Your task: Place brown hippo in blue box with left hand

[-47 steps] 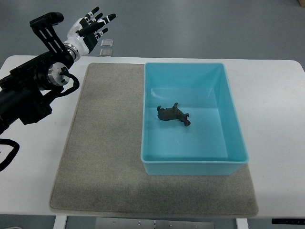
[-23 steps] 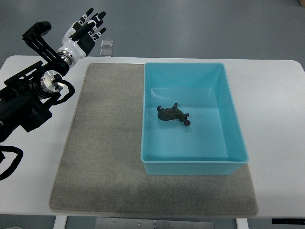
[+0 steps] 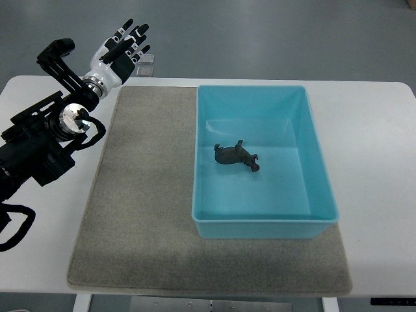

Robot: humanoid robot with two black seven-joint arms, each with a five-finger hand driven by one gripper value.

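Brown hippo (image 3: pixel 237 156) lying inside the blue box (image 3: pixel 318 170), on the box floor a little left of centre, toppled on its side with legs sticking up, clear of all four walls. Blue box set on a grey mat (image 3: pixel 144 195), over the mat's right half, its right wall reaching about to the mat's right edge. Mat spread on a white tabletop (image 3: pixel 377 149), with bare white showing left and right of the box and mat.

Left hand (image 3: pixel 121 50) raised well away from the blue box, up and to the left of it, past the mat's far-left corner and over the far edge of the tabletop. Fingers (image 3: pixel 134 34) spread wide and straight, pointing away from the box toward the grey floor beyond, gripping nothing. Palm side dark, back of hand white, black tips. Wrist and black forearm running down-left from the hand, away from the box, to the picture's left edge; a round metal joint (image 3: pixel 70 116) on the arm just left of the mat's left edge, with a black cable looping beside it.

Two small pale square pieces (image 3: pixel 147 63) on the floor beyond the tabletop, left of the box's far-left corner and just beside the open hand.
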